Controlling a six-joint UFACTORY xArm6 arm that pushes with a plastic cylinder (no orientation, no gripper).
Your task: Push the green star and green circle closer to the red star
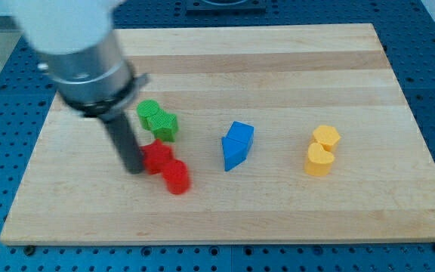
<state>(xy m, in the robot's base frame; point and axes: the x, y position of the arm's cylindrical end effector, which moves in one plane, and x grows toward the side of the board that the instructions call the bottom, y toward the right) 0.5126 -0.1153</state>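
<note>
My tip (136,169) rests on the board just left of the red star (155,156), touching or almost touching it. A red round block (177,178) sits against the star's lower right. The green circle (148,112) and the green star (162,125) lie together just above the red star, the star at the circle's lower right. A small gap separates the green star from the red star. The rod hides part of the board left of the green blocks.
Two blue blocks (237,144) sit together right of centre. Two yellow blocks (322,150) sit further right. The wooden board (278,60) ends close below the red blocks and is surrounded by blue perforated table.
</note>
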